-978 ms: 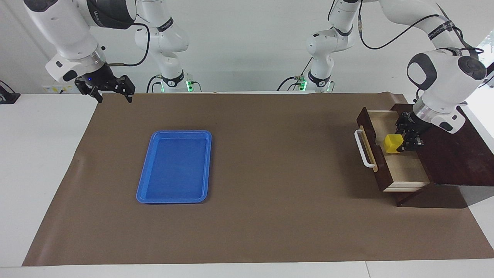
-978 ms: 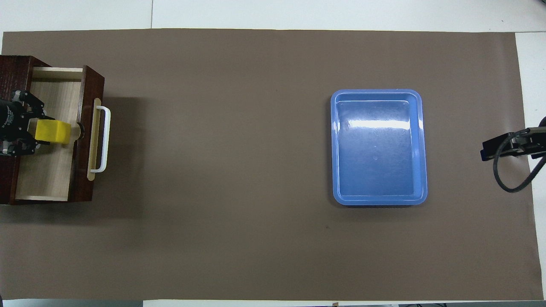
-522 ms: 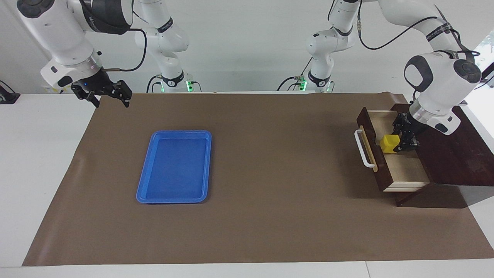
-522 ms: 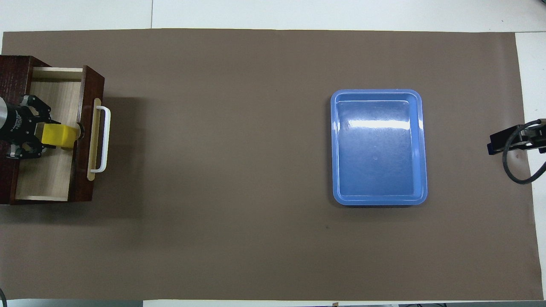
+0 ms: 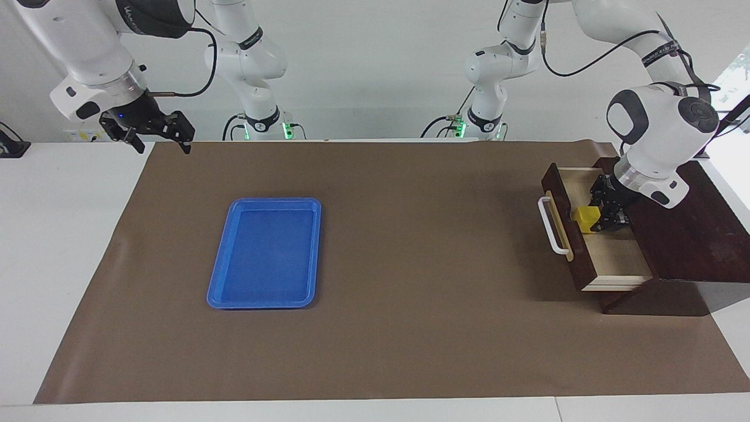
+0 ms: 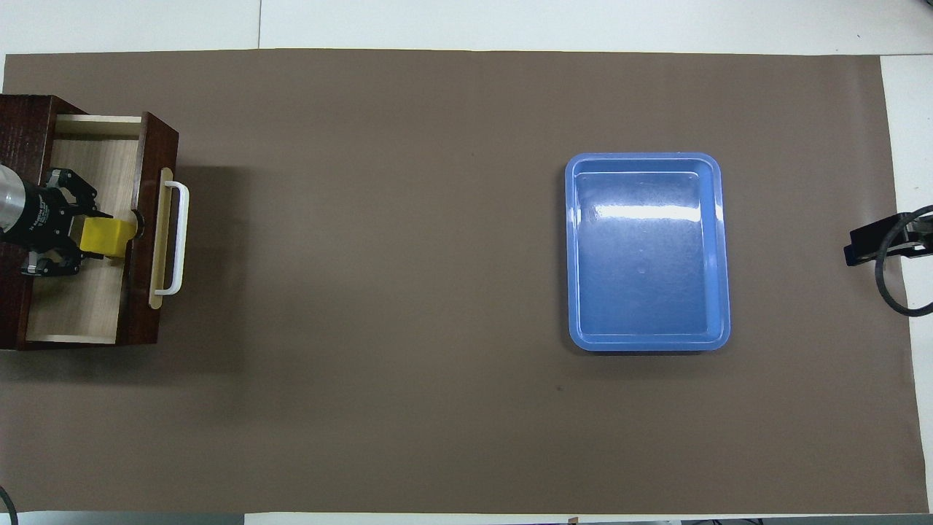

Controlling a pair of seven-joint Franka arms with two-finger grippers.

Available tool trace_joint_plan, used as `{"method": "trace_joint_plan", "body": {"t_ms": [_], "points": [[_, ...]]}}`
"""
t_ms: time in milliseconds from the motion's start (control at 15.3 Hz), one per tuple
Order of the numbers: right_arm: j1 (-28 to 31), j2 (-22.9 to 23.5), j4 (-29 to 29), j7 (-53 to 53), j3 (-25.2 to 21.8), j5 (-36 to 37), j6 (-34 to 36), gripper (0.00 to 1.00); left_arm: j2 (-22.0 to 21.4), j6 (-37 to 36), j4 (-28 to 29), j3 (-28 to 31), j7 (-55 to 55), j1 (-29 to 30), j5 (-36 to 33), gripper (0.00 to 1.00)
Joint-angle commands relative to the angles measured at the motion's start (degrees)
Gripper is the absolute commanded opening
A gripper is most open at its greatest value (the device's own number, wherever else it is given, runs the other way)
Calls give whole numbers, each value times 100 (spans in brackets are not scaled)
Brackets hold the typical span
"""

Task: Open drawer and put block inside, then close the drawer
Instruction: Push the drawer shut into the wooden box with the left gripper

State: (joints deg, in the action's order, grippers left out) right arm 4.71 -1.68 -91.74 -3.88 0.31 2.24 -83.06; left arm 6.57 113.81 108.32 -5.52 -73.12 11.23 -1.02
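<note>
Block-wise: small bright yellow cube [image 5: 586, 218] is pinched in my left gripper [image 5: 600, 222], low inside the open dark brown wooden drawer [image 5: 615, 258]. The facing view shows my right gripper [image 5: 157, 141], spread open, waiting over the table's corner.

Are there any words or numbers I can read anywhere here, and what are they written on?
Nothing here can be read for sure.
Left tool, holding the block in the drawer: pale lettering on its black body, too small to read.
Right arm's dark upper band: pale lettering, too blurred to read.
Black bands on both arms: tiny white lettering, unreadable.
Blue tray, brown mat: no text.
</note>
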Motion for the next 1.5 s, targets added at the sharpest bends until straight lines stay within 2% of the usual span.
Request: {"method": "trace_joint_plan", "body": {"t_ms": [0,65,522,783,913,1043,1435], "points": [[83,27,77,36,101,-49,88,100,-156,159,172,-10,-17,29,-21,93],[74,27,77,36,101,-49,88,100,-139,99,93,-10,-61,-6,-21,100],[82,10,33,45,101,-57,44,100,-165,-1088,-1076,-89,-315,-155,322,100],[109,18,33,36,101,-57,9,100,-200,-957,-954,-98,-1281,-928,305,100],[109,18,33,27,101,-57,9,100,-357,-782,-499,-89,-1397,-1262,270,100],[109,18,33,36,101,-57,9,100,-402,-448,-216,-89,-1476,-1290,252,100],[109,18,33,45,101,-57,9,100,-297,62,57,-81,-1354,-1045,-126,100]]}}
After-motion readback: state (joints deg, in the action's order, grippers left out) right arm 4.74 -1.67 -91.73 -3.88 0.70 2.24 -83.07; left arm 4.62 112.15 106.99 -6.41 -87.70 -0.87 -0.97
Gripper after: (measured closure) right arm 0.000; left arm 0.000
